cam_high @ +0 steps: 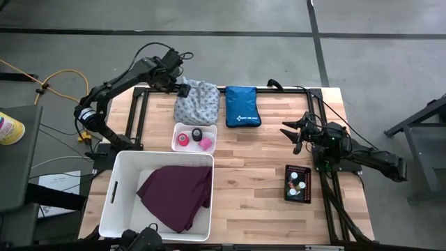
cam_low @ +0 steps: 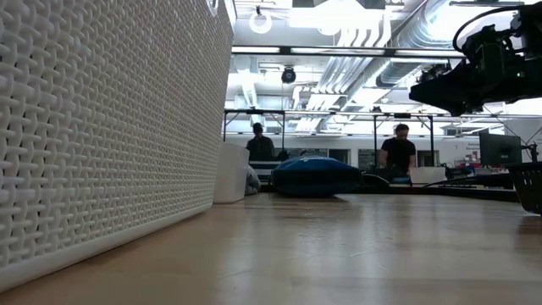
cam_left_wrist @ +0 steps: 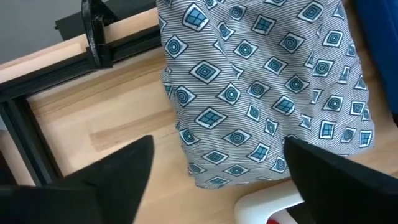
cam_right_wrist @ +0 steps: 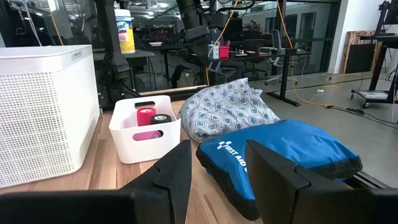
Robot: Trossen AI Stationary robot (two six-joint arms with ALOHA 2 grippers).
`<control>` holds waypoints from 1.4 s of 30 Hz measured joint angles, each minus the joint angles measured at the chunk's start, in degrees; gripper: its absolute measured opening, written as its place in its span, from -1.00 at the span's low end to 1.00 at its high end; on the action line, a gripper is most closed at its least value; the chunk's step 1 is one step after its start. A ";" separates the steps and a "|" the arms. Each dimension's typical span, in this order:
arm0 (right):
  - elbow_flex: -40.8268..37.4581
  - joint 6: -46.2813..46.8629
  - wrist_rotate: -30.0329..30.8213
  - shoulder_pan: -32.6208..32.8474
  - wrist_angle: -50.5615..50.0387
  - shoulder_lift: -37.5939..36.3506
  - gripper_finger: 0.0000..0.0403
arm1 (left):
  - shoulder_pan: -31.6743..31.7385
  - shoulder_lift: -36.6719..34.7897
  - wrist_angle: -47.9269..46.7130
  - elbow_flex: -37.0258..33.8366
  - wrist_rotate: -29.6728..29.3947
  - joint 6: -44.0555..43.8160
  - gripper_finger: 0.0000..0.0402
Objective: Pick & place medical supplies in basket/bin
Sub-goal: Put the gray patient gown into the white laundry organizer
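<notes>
Upper left of the high view: left gripper (cam_high: 182,89) stretched out, fingers spread wide and empty over the grey-white patterned cloth (cam_high: 196,102), beside the blue first-aid pouch (cam_high: 242,107). Right of centre: right gripper (cam_high: 295,134) hovering, fingers partly apart, holding nothing.

A blue zip pouch (cam_high: 242,107) lies on the wooden table (cam_high: 265,167).

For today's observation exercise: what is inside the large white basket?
The white basket holds a large purple cloth, crumpled across its right side, no edge over the rim. The floor beside it looks bare; anything under the cloth is hidden.
</notes>
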 joint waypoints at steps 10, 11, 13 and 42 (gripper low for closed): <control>-0.02 0.00 0.00 0.01 0.00 0.00 -0.31 | -0.26 -0.02 0.44 0.00 -1.35 -3.28 0.97; -0.01 0.00 0.00 0.01 0.00 0.00 -0.31 | -0.26 0.00 0.46 0.00 -1.35 -3.37 0.97; -0.02 0.00 0.00 0.01 0.00 0.00 -0.31 | -0.26 -0.02 0.76 -0.07 -1.49 -3.37 0.97; -0.02 0.00 0.01 0.00 0.00 -0.02 -0.31 | 5.36 -12.09 27.43 -26.30 11.49 -12.37 0.97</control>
